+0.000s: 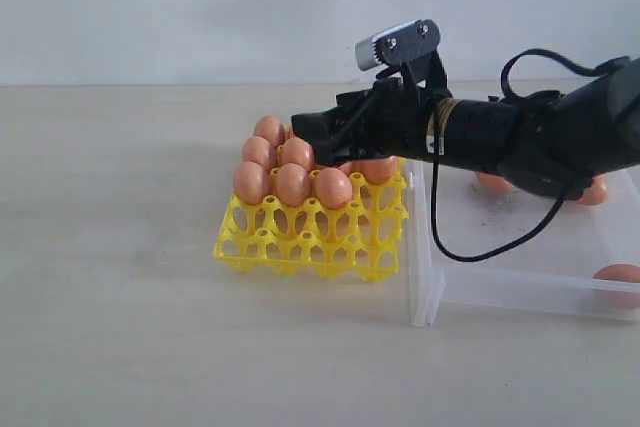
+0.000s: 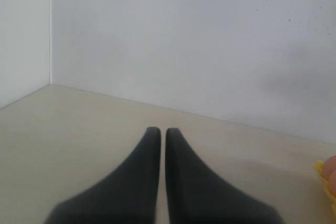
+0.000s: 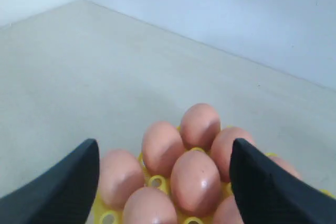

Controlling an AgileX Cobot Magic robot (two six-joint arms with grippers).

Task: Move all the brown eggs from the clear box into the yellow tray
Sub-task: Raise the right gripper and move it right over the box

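Closest up is the shallow clear plastic box (image 1: 424, 292), touching the right side of the bright yellow openwork egg tray (image 1: 300, 247) on the pale desk (image 1: 120, 297). Smooth orange-brown eggs (image 1: 292, 185) fill the tray's far rows, and at least three more sit in the box. Over the tray's eggs hovers the right end effector (image 3: 164, 148), spread wide and holding nothing. Off beside the tray, the left end effector (image 2: 158, 132) is pinched narrow and empty. Looks like the drop-off step to me. Next it needs to lift clear and grab another egg from the box.
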